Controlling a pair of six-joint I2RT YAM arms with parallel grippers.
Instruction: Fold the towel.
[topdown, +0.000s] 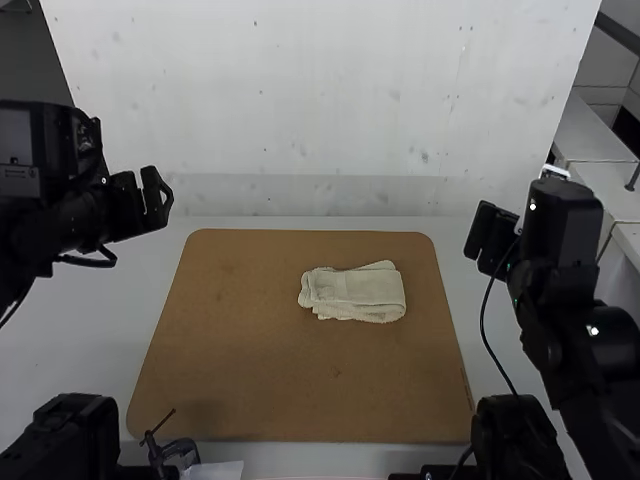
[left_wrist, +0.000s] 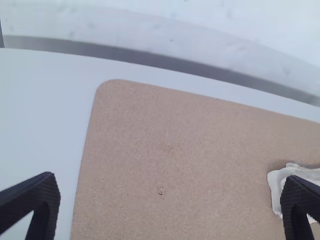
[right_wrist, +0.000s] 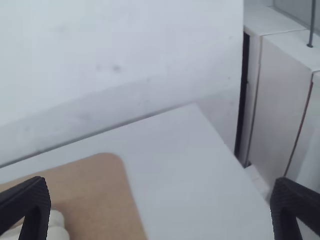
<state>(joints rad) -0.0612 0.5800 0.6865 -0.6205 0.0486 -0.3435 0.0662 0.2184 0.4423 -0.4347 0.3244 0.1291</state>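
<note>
We judge the folding to be at its end, or very near it: the towel (topdown: 355, 292) lies as a small, flat, many-layered bundle a little right of the middle of the high view, on the brown board (topdown: 240, 360). Its long sides run roughly across the frame. The layers don't quite line up; one corner pokes out at the bundle's upper right, and the edges at its left end look uneven.

The left gripper (topdown: 147, 203), at the upper left of the frame, has its fingers wide apart with nothing between them. The right gripper (topdown: 490, 240), at the right of the frame, is likewise spread wide and empty. Both are well apart from the towel.

If this is the fold wanted, the next move asks little of us: leave the towel be, or at most tuck in that stray corner with a light touch. A heavy pinch could lift the top layer and undo the stack. Should one more fold be called for, we would need to catch every layer at one end, which looks thick for the fingers.

We can't count the layers or see the underside. In the left wrist view a finger covers part of the towel and the picture's edge cuts it off; in the right wrist view a finger hides some of it too. We can't make out what the dark fitting (topdown: 180, 452) at the lower left of the high view is.
</note>
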